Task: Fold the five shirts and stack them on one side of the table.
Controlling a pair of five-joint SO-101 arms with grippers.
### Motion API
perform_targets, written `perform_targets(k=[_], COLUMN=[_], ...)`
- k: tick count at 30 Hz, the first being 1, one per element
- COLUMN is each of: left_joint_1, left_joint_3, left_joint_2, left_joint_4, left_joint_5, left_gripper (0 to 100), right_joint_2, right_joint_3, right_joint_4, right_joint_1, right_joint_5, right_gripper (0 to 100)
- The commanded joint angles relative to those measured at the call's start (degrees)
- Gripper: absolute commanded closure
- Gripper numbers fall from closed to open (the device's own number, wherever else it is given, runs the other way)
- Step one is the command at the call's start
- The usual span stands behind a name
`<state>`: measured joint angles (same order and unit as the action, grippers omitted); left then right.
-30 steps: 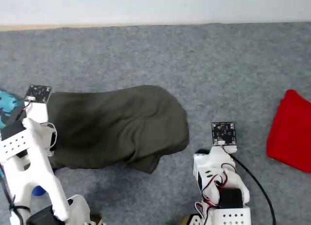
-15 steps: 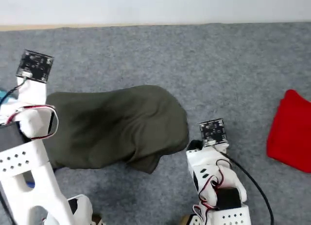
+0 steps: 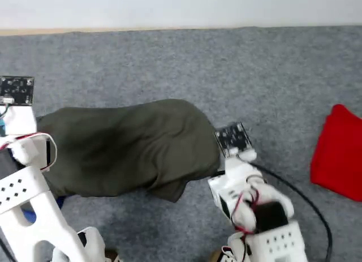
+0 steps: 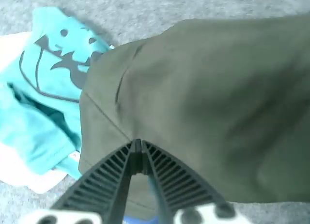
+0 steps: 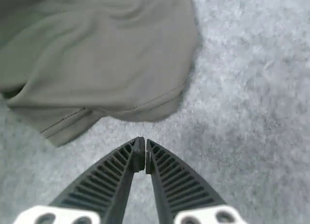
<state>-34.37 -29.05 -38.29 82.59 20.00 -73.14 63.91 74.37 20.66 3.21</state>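
Plainly one olive shirt [image 3: 130, 146]; one red shirt [image 3: 339, 154]; perhaps one teal shirt [image 4: 43, 88].

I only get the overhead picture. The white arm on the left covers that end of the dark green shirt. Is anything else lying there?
Observer: Yes. The left wrist view shows a turquoise shirt with a dark print, lying against the green shirt at its edge.
Operator: Is that arm's claw holding the green one?
Observer: The left gripper is shut, with its tips over the green shirt. No cloth shows between them.
Operator: And the other claw?
Observer: The right gripper is shut too, over the bare grey table cover just off the green shirt's hem.
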Motion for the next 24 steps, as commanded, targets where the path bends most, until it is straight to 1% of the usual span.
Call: perform_targets(k=[1, 4, 5, 10, 12, 14, 17, 18, 21, 23, 24], left_joint_1=[-0.53, -0.53, -0.53, -0.53, -0.62, -1.85, -6.51, -8.35, -11.96, -12.57, -12.57], left_joint_3=[0.13, 0.13, 0.13, 0.13, 0.13, 0.13, 0.13, 0.13, 0.13, 0.13, 0.13], left_joint_2=[-1.41, -1.41, -1.41, -1.41, -1.41, -1.41, -1.05, -0.97, -0.97, -0.97, -0.97], left_joint_4=[-0.88, -0.88, -0.88, -0.97, -0.97, -1.14, -3.25, -4.04, -5.45, -5.45, -5.36], left_joint_5=[-0.53, -0.53, -0.53, -0.53, -0.53, -0.53, -0.53, -0.53, -0.53, -0.53, -0.53], left_gripper=[100, 100, 100, 100, 100, 100, 100, 100, 100, 100, 100], right_joint_2=[14.46, 23.52, 25.98, 34.42, 35.91, 37.32, 39.60, 40.48, 43.30, 44.97, 45.67], right_joint_3=[-9.85, -13.36, -14.15, -15.03, -15.03, -15.03, -15.12, -15.12, -15.12, -15.12, -15.12], right_joint_4=[1.10, 2.59, 2.95, 0.57, -1.36, -3.74, -5.85, -6.11, -7.43, -9.27, -10.42], right_joint_1=[0.75, 4.09, 5.49, 10.15, 12.18, 14.90, 20.00, 21.67, 25.80, 27.47, 28.18], right_joint_5=[0.88, 1.41, 3.08, 19.69, 22.42, 22.33, 22.68, 22.42, 21.89, 19.34, 18.29], right_gripper=[99.0, 99.0, 99.0, 99.0, 99.0, 99.0, 98.1, 95.8, 83.7, 77.5, 75.9])
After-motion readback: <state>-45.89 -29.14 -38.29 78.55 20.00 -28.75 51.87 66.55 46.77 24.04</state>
